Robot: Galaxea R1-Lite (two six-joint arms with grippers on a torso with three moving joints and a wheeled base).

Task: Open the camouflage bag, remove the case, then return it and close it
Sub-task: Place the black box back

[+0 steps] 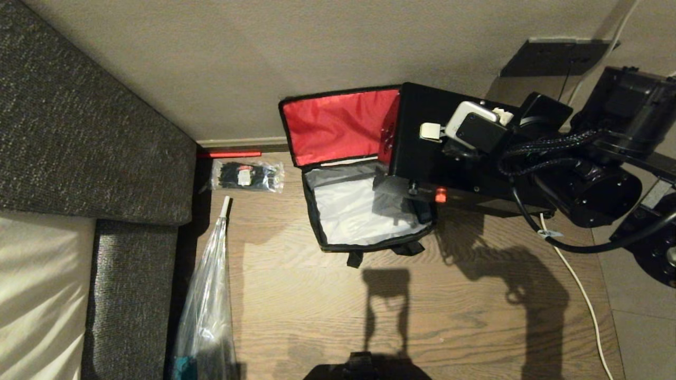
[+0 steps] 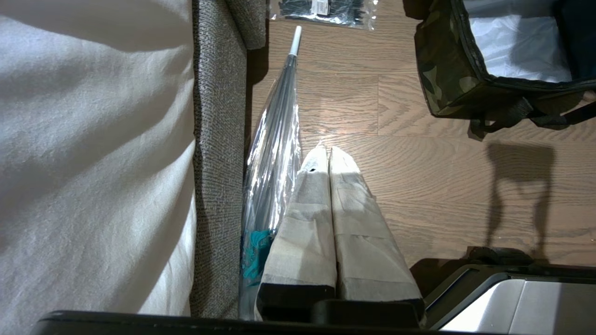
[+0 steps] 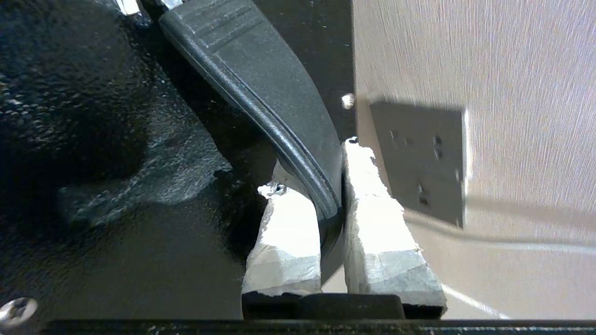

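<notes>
At 3 o'clock of the open camouflage bag (image 1: 369,221) on the floor (image 1: 475,316), right gripper (image 3: 333,204) fingers clamp the case (image 1: 422,142) strap handle (image 3: 260,79), case lifted over the bag's right edge. Left gripper (image 2: 328,153) at 7 o'clock, fingers closed, empty.

The bag (image 1: 364,211) sits open on the wood floor (image 1: 449,316), red lid lining upright against the wall (image 1: 264,53). The right gripper (image 1: 449,134) holds the black case (image 1: 422,142) above the bag's right side. A packet (image 1: 245,176) and umbrella (image 1: 208,295) lie left, beside the sofa (image 1: 90,132).
</notes>
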